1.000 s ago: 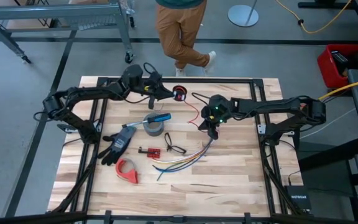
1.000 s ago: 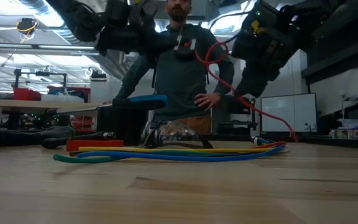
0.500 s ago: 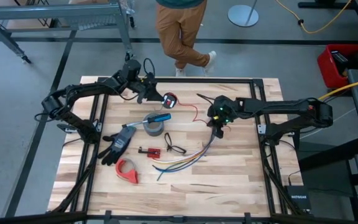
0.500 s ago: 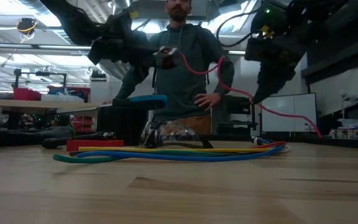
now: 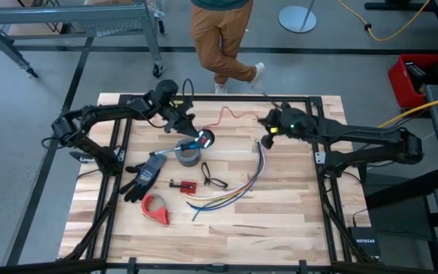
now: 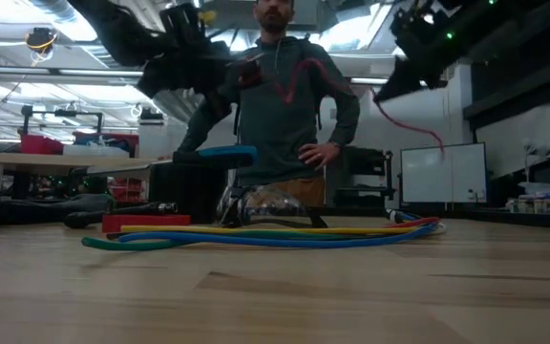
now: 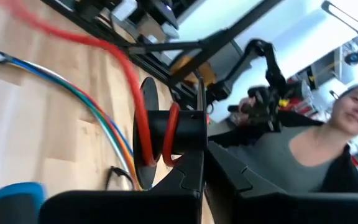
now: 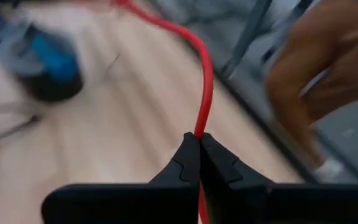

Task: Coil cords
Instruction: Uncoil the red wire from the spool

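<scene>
The cord is a thin red wire [image 5: 230, 114], partly wound on a small dark spool [image 7: 178, 129]. My left gripper [image 5: 202, 139] is shut on that spool, above the grey tape roll. From the spool the wire runs in the air [image 6: 299, 72] to my right gripper [image 5: 264, 122], which is shut on it, high over the table's far right part. A free tail [image 6: 418, 124] hangs below the right gripper. My left gripper holds the dark spool [image 7: 191, 140] at its fingertips, lifted clear of the table. A few red turns [image 7: 143, 134] lie round the core. The fingers themselves hide where exactly they sit on the spool. My right gripper pinches the red wire [image 8: 199, 127] between its two fingertips, partway along the loose strand. The fingers lie across the wire. The wire is clear of the table, running on toward the spool on one side and hanging slack on the other.
On the table lie a grey tape roll with a blue-handled screwdriver [image 5: 191, 150], a black glove [image 5: 144, 173], a red tape dispenser [image 5: 156, 207], a pair of black-framed clear safety glasses and a bundle of multicoloured wires [image 5: 243, 185]. A person [image 5: 223, 38] stands at the far edge.
My right gripper has risen and gone toward the far edge, tipping up and lifting the red wire clear of the table. My left gripper has moved toward the near edge and rolled, carrying the spool from the far edge to above the tape roll. Both stayed shut.
</scene>
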### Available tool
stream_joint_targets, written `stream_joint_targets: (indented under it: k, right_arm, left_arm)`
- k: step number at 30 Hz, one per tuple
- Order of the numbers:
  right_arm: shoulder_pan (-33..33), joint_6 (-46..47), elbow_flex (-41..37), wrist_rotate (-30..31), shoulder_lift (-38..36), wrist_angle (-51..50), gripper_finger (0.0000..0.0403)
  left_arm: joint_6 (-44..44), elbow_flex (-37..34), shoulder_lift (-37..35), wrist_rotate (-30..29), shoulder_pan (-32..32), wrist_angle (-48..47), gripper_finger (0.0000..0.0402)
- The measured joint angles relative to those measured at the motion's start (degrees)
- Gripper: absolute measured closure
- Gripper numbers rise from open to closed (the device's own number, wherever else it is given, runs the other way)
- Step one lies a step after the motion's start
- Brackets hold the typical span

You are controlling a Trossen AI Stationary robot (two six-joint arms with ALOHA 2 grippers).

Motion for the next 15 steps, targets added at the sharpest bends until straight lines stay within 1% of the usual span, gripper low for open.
stream_joint_targets:
  k: [2,5,7,10,15]
  right_arm:
    - [0.0,-2.3,0.0,1.44,-0.07,4.88,0.0403]
    - [-0.57,-4.6,0.0,1.04,-0.07,11.04,0.0403]
    - [-1.5,-4.71,0.0,-0.83,-0.07,13.51,0.0403]
    - [-3.38,-4.41,0.0,-4.08,-0.07,14.64,0.0403]
    - [-5.34,-1.2,0.0,-12.4,1.29,13.94,0.0403]
  left_arm:
    - [0.03,0.0,0.0,-0.32,-1.8,0.58,0.0401]
    - [0.06,0.0,0.0,-1.1,-4.84,3.92,0.0401]
    - [0.06,0.0,0.0,-1.86,-6.75,7.4,0.0401]
    - [-0.38,0.0,0.0,-3.74,-9.25,14.57,0.0401]
    - [0.18,0.0,0.0,-8.86,-11.47,28.43,0.0401]
